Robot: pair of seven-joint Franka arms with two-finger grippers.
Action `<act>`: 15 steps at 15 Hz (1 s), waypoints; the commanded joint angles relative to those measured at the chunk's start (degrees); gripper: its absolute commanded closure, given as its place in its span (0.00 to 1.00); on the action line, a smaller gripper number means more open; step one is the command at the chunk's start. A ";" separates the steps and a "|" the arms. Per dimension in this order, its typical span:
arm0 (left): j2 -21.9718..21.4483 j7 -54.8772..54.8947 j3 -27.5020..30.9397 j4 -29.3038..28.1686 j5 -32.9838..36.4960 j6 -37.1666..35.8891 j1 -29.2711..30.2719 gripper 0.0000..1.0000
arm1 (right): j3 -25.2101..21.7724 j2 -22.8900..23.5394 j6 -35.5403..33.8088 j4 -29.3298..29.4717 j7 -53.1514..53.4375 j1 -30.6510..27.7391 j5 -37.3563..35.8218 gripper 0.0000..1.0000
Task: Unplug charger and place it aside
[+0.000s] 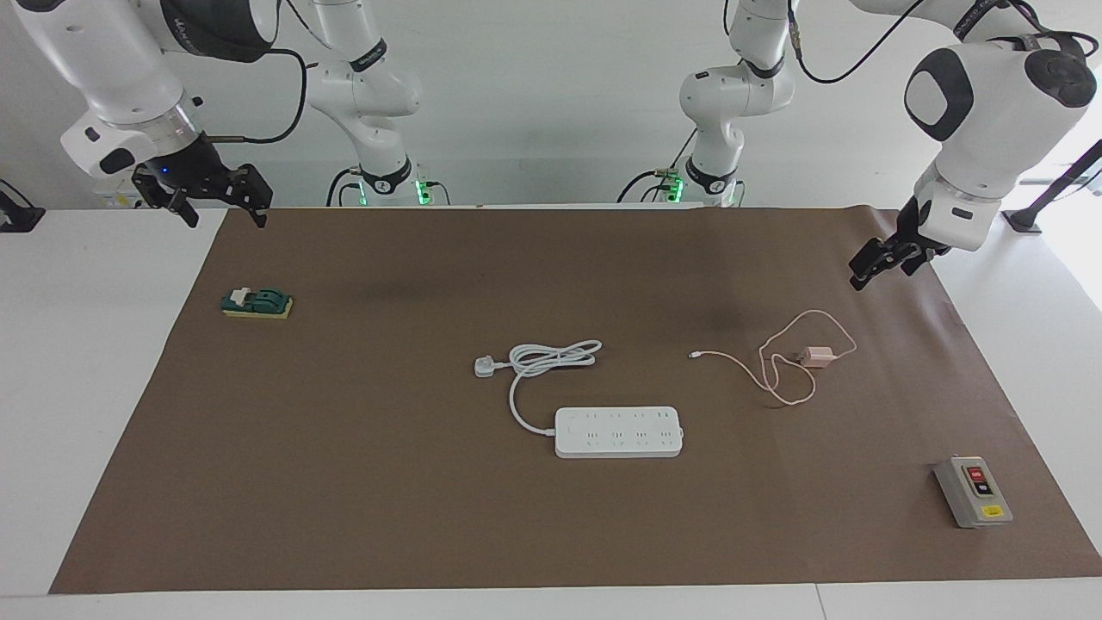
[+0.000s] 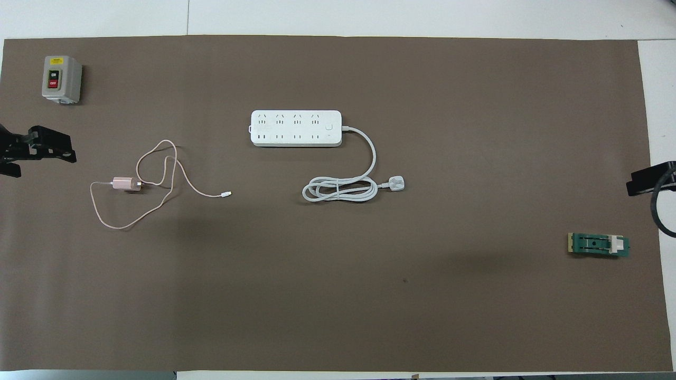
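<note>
Brown paper covers most of the white desk, and everything lies on that sheet. The charger, a small pale pink cube, rests flat on the paper toward the left arm's end of the desk, its thin pink cable looping loosely around it and trailing off toward the middle. It is unplugged, well apart from the white power strip, which sits near the centre of the desk, farther from the robots, with its thick cord coiled and its plug lying loose beside the coil. A grey switch box with red and black buttons stands at the left arm's end, farther from the robots than the charger. A small green part lies toward the right arm's end.

The left hand hangs in the air over the edge of the paper at its own end, holding nothing; its fingers are spread wide. The right hand hangs over the corner of the paper at its end, fingers spread wide and empty.
</note>
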 commanded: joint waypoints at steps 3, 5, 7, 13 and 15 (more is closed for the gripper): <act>-3.26 0.60 0.08 0.54 0.95 -4.07 -0.79 0.00 | 1.64 0.91 -0.95 1.62 -0.23 -1.53 0.38 0.00; -3.08 0.16 0.16 0.72 1.04 -3.89 -2.37 0.00 | 1.55 0.82 -1.04 1.54 0.83 -1.62 2.04 0.00; -3.52 0.42 0.86 0.90 1.04 -3.98 -4.21 0.00 | 1.55 0.82 -0.95 1.62 0.83 -1.53 2.23 0.00; -4.58 4.19 7.55 -0.42 0.60 -4.59 -11.96 0.00 | 1.46 0.38 -0.86 1.36 0.57 -1.36 2.14 0.00; -4.67 7.09 7.55 -0.42 0.43 -5.21 -11.78 0.00 | 1.46 0.38 -0.77 1.19 0.57 -1.27 2.14 0.00</act>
